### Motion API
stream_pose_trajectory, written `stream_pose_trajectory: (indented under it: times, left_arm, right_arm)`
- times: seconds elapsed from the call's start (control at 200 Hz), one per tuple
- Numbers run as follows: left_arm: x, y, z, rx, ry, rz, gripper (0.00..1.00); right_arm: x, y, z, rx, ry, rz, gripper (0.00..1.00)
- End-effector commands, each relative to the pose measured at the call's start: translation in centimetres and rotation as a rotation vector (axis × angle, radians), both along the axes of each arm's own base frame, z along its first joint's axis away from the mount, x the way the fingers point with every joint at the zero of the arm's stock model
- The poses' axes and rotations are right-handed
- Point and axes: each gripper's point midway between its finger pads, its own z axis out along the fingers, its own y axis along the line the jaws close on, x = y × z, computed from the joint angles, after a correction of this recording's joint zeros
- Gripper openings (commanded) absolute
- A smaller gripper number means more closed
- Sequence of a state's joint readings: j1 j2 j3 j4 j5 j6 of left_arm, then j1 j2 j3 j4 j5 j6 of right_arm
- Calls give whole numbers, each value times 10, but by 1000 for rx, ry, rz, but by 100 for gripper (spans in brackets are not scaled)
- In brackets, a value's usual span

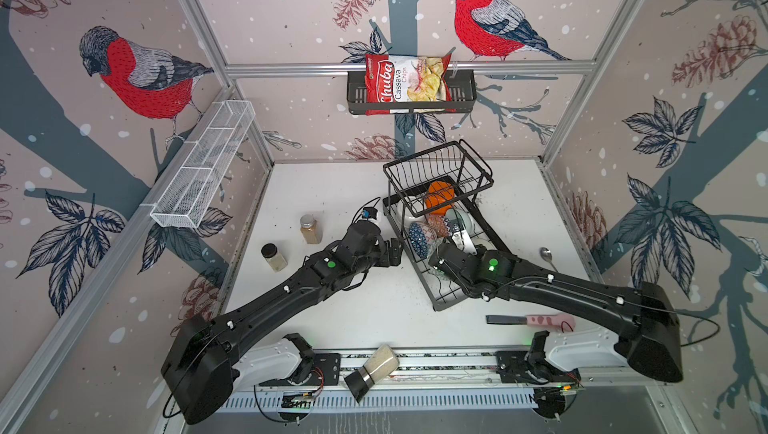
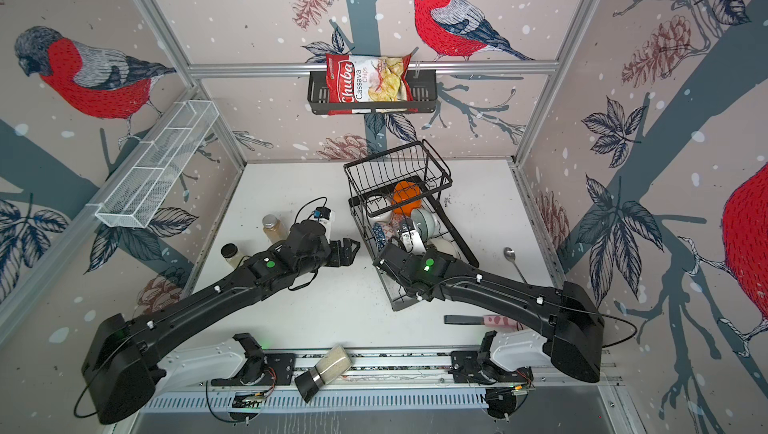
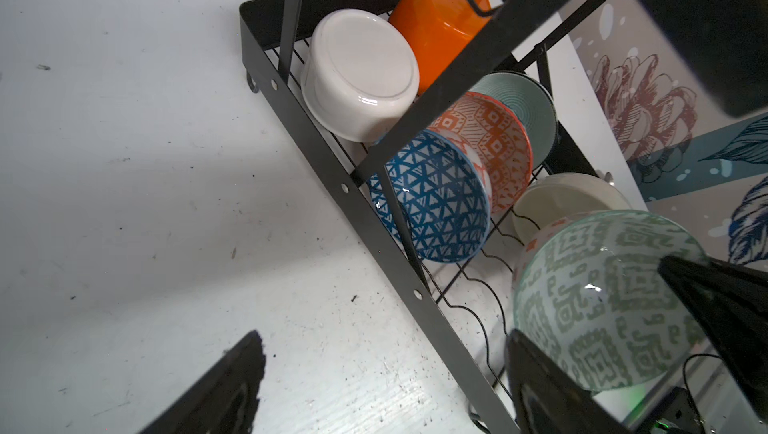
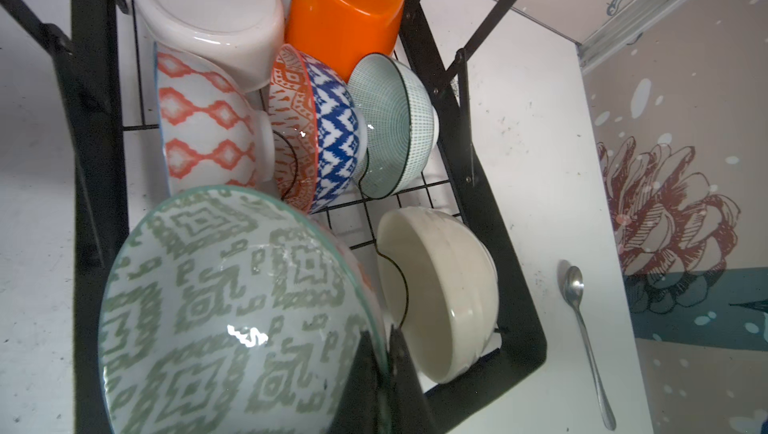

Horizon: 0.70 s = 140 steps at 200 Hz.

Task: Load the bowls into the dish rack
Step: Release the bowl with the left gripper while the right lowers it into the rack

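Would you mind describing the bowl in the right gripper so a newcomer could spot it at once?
Find the black dish rack on the white table. At its near end, the right gripper pinches one bowl by the rim. It alone has a bold green geometric pattern inside; the white bowl beside it is plain.

Bowls (image 1: 438, 199) in dish rack (image 1: 446, 305); left end effector (image 1: 395, 251) just beside it, jaws apart.
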<state>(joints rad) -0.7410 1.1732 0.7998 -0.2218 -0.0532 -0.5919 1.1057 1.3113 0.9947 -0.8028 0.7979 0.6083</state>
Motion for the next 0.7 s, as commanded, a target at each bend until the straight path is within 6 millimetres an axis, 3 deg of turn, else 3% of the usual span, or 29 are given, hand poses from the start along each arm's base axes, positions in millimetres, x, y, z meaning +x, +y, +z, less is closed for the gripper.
stream_pose_trajectory:
  times: [0.0, 0.335, 0.695]
  left_arm:
    - [5, -1, -4, 41, -5, -12, 90]
    - [10, -7, -19, 74, 19, -27, 89]
    - [11, 5, -17, 102, -20, 5, 89]
  right_arm:
    - [5, -12, 7, -43, -47, -51, 0]
    - [5, -29, 5, -232, -66, -95, 0]
    - [4, -12, -2, -322, -71, -19, 0]
